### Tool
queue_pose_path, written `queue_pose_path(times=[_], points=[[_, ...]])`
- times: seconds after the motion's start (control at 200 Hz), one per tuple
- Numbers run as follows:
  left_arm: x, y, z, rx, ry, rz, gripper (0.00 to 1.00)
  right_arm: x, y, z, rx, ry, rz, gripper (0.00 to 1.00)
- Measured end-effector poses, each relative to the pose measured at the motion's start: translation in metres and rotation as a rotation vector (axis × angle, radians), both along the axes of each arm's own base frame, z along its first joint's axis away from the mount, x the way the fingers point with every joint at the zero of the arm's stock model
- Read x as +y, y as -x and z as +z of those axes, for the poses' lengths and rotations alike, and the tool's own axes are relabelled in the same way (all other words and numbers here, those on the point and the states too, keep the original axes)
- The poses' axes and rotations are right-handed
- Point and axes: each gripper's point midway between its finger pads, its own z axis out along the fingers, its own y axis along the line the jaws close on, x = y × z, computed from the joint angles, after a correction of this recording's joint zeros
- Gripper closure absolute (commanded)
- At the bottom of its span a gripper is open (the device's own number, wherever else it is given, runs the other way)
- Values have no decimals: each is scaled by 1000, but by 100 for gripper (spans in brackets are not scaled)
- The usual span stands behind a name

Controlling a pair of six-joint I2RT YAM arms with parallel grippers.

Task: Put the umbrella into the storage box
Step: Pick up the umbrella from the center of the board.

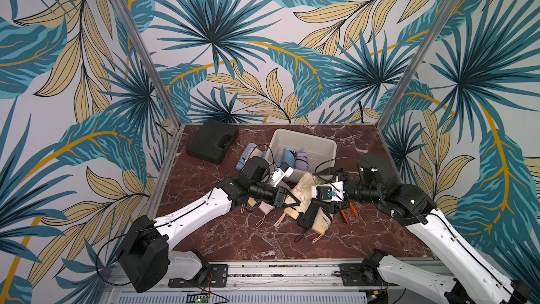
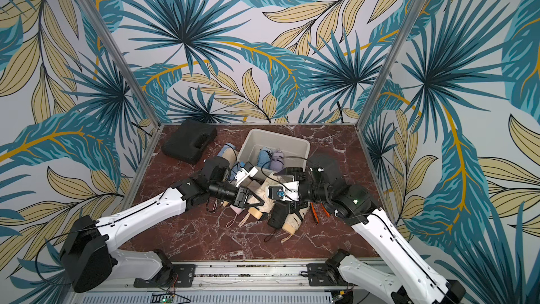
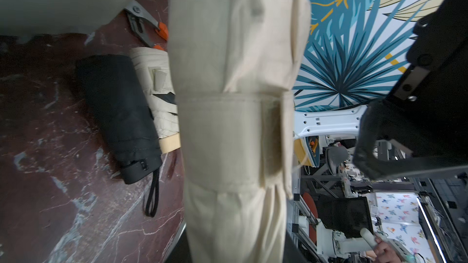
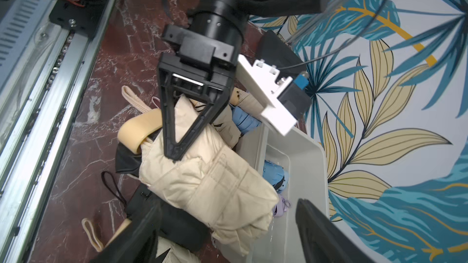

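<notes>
My left gripper (image 1: 296, 202) is shut on a cream folded umbrella (image 1: 302, 193), which it holds off the table just in front of the storage box (image 1: 304, 134). In the right wrist view one black finger of that left gripper (image 4: 174, 132) lies across the cream umbrella (image 4: 210, 180), whose free end reaches the box's near wall (image 4: 255, 153). My right gripper (image 4: 228, 236) is open, its jaws wide apart on either side of that free end without touching it. The left wrist view is filled by the cream umbrella (image 3: 235, 97).
A blue umbrella (image 1: 287, 156) and a lilac one (image 1: 302, 160) lie in the box. A black umbrella (image 1: 309, 217), a beige one (image 1: 321, 226) and a pink one (image 1: 266, 208) lie below the held one. Orange-handled pliers (image 1: 349, 212) lie at the right, a black hard case (image 1: 211, 141) at the back left.
</notes>
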Motion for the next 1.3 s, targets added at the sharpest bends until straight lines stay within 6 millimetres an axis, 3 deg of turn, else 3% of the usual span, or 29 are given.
queue_pose_path(times=[0.461,0.691,0.846,1.022,1.152,1.302], points=[[-8,12,23,83,143,-82,74,-16,2,-37,-232,315,168,13],[-9,14,25,138,154,-105,74,-3,-6,-40,-357,300,193,15],[-10,17,34,153,193,-127,74,9,-13,-36,-433,274,200,23],[-10,14,34,200,230,-116,72,13,-20,-36,-486,275,188,40],[-11,11,34,237,249,-108,66,13,-23,-37,-504,288,180,53],[-11,9,42,226,277,-115,39,13,-27,-34,-522,285,162,60]])
